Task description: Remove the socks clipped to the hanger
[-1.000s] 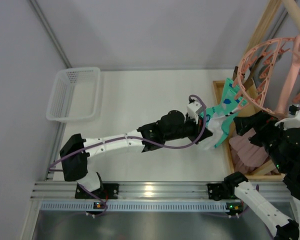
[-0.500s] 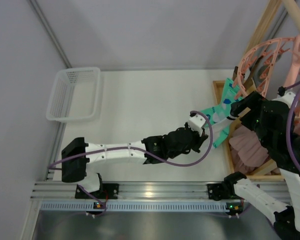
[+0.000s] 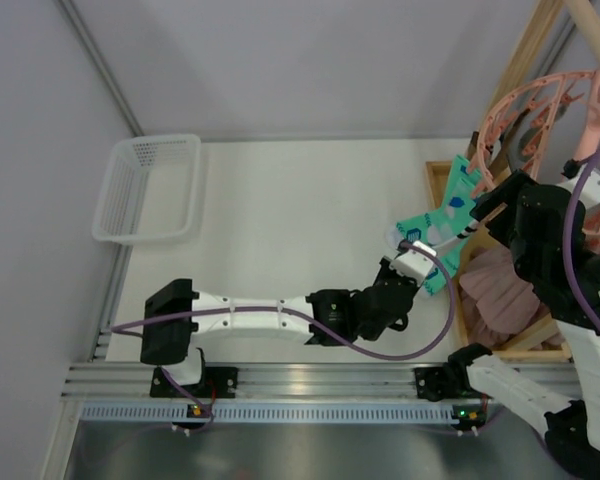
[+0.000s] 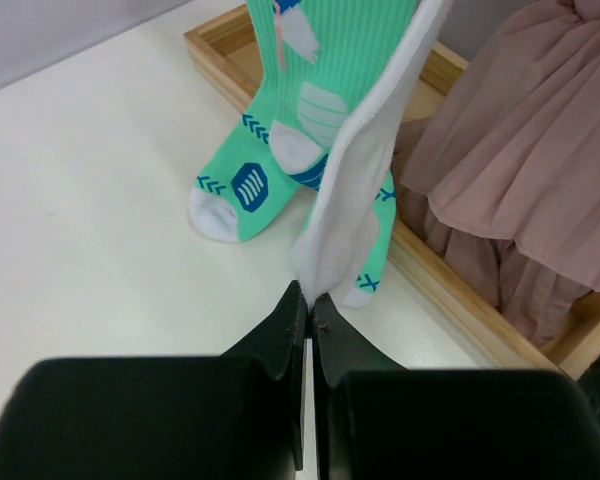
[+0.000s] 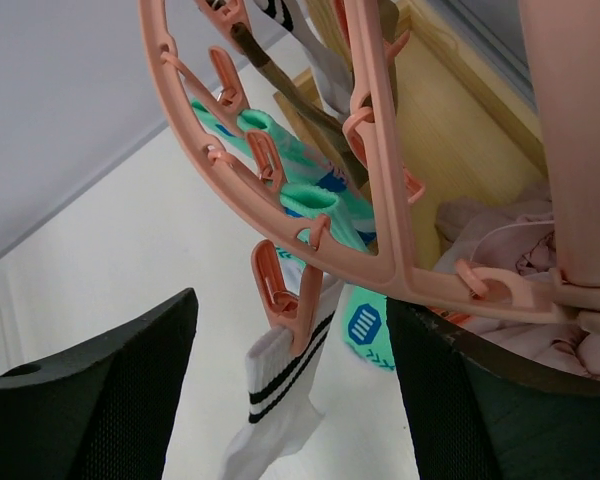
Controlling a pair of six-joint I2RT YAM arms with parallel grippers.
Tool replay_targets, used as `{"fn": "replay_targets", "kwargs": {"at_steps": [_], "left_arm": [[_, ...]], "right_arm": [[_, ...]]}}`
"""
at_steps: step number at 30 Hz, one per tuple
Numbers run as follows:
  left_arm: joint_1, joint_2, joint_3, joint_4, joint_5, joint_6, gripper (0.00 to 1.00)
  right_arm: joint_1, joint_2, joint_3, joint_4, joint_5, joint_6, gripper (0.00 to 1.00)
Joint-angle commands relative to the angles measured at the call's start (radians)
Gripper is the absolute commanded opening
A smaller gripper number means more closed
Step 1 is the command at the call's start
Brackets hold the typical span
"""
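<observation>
The salmon-pink hanger (image 5: 372, 150) hangs at the right, seen in the top view as a spoked ring (image 3: 540, 105). One of its clips (image 5: 280, 292) holds the striped cuff of a white sock (image 5: 280, 400). My right gripper (image 5: 295, 370) is open, with a finger on each side of that clip and not touching it. My left gripper (image 4: 310, 300) is shut on the toe end of the white sock (image 4: 355, 190), well above the table (image 3: 412, 262). Mint-green socks (image 4: 300, 120) hang behind it. A brown sock (image 5: 295, 95) is clipped further back.
A white plastic basket (image 3: 150, 185) stands at the far left of the table. A shallow wooden tray (image 4: 450, 290) lies under the hanger and holds pink cloth (image 4: 525, 170). A wooden frame post (image 3: 535, 55) rises at the right.
My left gripper has turned almost in place with the white sock's toe. My right arm has swung in to the hanger, and its jaws have narrowed around the clip.
</observation>
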Motion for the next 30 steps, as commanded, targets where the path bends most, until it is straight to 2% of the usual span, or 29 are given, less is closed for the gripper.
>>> {"fn": "replay_targets", "kwargs": {"at_steps": [1,10,16,17,18,25,30], "left_arm": [[-0.030,0.026,0.064,0.003,-0.136,0.074,0.00],[-0.081,0.076,0.112,0.001,-0.300,0.152,0.00],[-0.093,0.102,0.131,0.001,-0.363,0.172,0.00],[-0.096,0.107,0.136,0.003,-0.368,0.175,0.00],[-0.096,0.116,0.141,0.003,-0.371,0.184,0.00],[-0.101,0.135,0.159,0.003,-0.368,0.186,0.00],[-0.104,0.142,0.162,0.004,-0.375,0.186,0.00]], "right_arm": [[-0.006,0.024,0.016,-0.016,0.037,-0.023,0.73],[-0.008,0.043,-0.026,-0.011,0.074,-0.015,0.72],[-0.008,0.066,-0.029,-0.019,0.115,-0.001,0.66],[-0.008,0.070,-0.026,-0.015,0.120,-0.001,0.61],[-0.006,0.076,-0.021,-0.018,0.129,-0.001,0.61],[-0.006,0.126,-0.011,-0.039,0.163,0.006,0.61],[-0.008,0.139,-0.011,-0.039,0.186,0.016,0.66]]}}
